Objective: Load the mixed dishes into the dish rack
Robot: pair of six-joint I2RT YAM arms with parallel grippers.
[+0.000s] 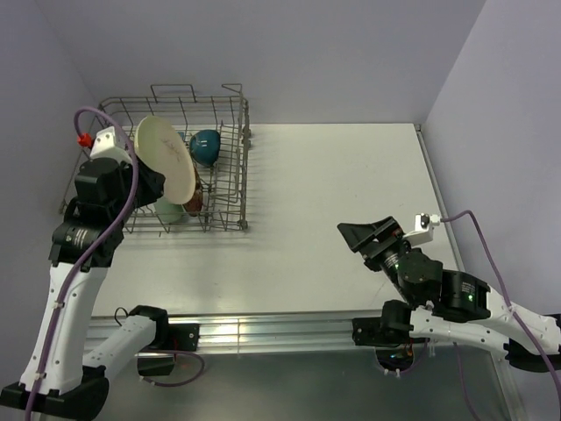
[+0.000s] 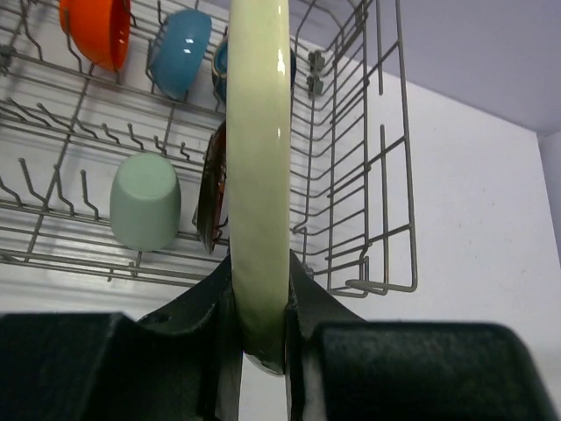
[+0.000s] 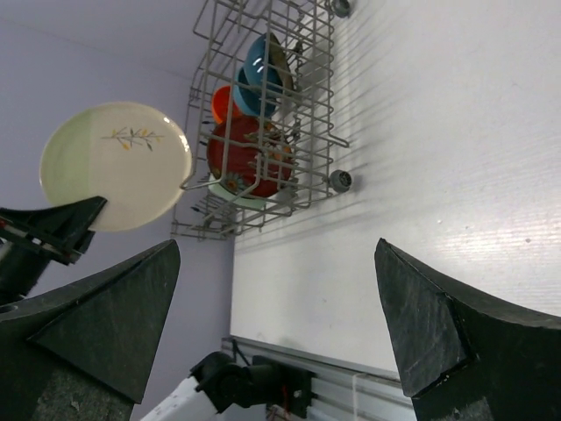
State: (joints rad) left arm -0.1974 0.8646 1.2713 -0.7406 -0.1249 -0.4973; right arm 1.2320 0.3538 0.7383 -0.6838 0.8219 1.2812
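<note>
left pincer (image 2: 260, 294) clamps the plate (image 2: 259, 132) by its rim, upright over the rack (image 2: 386, 175) at the tabletop's (image 1: 333, 193) far left corner; cup (image 2: 145, 200) and bowls (image 2: 180, 51) sit inside. right pincer (image 3: 279, 316) gapes wide, empty.

Our left arm (image 1: 66, 285) rises from its base at the near left corner and reaches up and forward, wrist turned toward the right. Our left gripper (image 2: 260, 303) is clamped on the rim of the plate (image 2: 259, 132), jaws pressed against both faces, holding it on edge. Our right arm (image 1: 460, 303) sits low and folded at the near right. Our right gripper (image 1: 365, 234) points left, jaws spread wide with nothing between them.
</note>
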